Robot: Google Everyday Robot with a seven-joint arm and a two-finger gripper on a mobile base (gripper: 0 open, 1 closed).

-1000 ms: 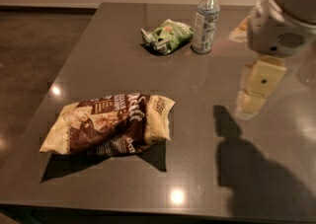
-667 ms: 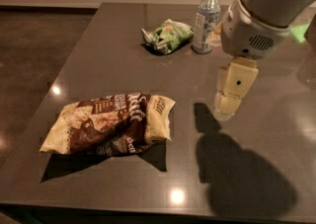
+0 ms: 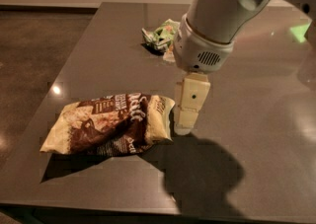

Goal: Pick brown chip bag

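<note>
The brown chip bag (image 3: 111, 124) lies flat on the dark table (image 3: 256, 119) at the front left, dark brown with cream-yellow ends and white lettering. My gripper (image 3: 186, 119) hangs from the white arm just to the right of the bag's right end, well above the table top. Only one cream finger face shows, seen side-on.
A smaller green snack bag (image 3: 160, 35) lies at the back middle of the table, partly behind my arm. The water bottle is hidden behind the arm. The table's front edge runs along the bottom of the view, its left edge beside dark floor.
My arm and gripper have moved left and toward the front, from the table's right side to right beside the brown chip bag. The arm now covers the water bottle. The bags have not moved.
</note>
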